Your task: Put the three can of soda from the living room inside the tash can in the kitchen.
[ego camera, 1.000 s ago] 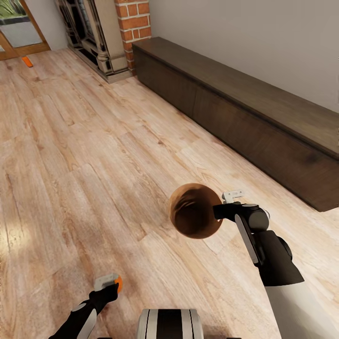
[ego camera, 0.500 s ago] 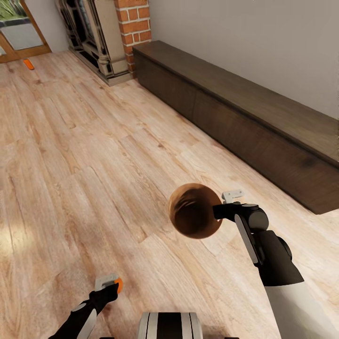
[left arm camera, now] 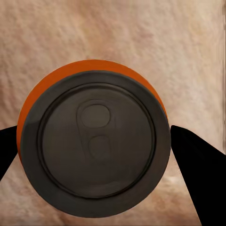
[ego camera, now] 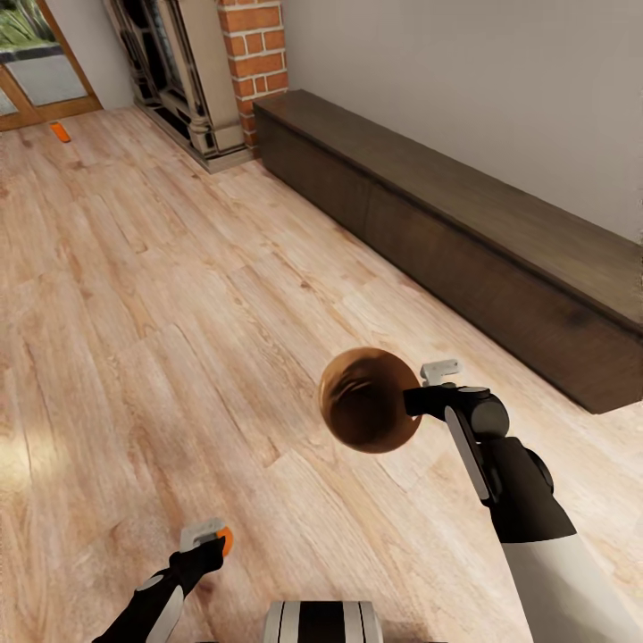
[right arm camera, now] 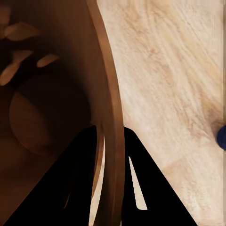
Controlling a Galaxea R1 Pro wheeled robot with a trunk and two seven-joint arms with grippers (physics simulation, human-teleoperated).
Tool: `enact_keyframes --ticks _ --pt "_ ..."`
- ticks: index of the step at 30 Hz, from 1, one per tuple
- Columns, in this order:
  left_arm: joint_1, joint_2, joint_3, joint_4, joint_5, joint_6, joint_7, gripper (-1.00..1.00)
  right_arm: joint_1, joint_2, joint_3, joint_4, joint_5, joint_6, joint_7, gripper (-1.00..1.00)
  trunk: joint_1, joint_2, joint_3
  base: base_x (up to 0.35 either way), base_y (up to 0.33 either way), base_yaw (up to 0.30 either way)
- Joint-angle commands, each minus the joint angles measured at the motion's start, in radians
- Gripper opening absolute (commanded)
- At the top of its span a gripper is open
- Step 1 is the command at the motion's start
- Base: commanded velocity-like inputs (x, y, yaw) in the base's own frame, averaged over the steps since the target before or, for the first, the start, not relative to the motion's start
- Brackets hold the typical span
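The robot stands on the light wood floor (ego camera: 179, 295) of the living room, with both arms out in front of it. Its right gripper (ego camera: 413, 400) carries the brown trash can (ego camera: 368, 399) by the rim, above the boards and tipped so that I look straight into its dark inside. From the right wrist the hold is plain: the two black fingers (right arm camera: 77, 188) are pinched on the can's copper wall (right arm camera: 109, 117), one inside the bin and one outside.

Low on the robot's left, the left gripper (ego camera: 217, 541) has an orange soda can (ego camera: 224, 539) between its fingers. The left wrist view looks down on the can's dark grey top (left arm camera: 96, 143) with its pull tab, an orange edge showing round it, and the black fingertips (left arm camera: 193, 157) stand at either side of the can, closed in on it.

A second orange can (ego camera: 60, 132) lies far off on the floor, near the glass door (ego camera: 36, 54) at the far end of the room, well apart from the robot. At the edge of the right wrist view a small dark blue shape (right arm camera: 221, 136) sits on the boards, too little of it showing to tell what it is.

Along the grey wall runs the long low dark-wood cabinet (ego camera: 464, 232), and past its far end stands the red-brick fireplace (ego camera: 254, 45) with its carved pale surround (ego camera: 165, 62)
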Motion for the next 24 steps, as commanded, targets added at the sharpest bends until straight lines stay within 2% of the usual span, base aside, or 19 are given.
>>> enact_keyframes --ticks 1,24 --pt "0.000 0.000 0.000 0.000 0.000 0.000 -0.001 -1.00 0.000 0.000 0.000 0.000 -0.020 0.000 0.004 -1.00 -0.004 0.007 0.005 0.000 0.000 0.000" --pt "0.000 0.000 0.000 -0.001 0.000 0.000 -0.001 -1.00 0.000 0.001 0.000 0.000 -0.020 0.000 0.005 -1.00 -0.092 0.168 0.115 0.000 0.000 0.000"
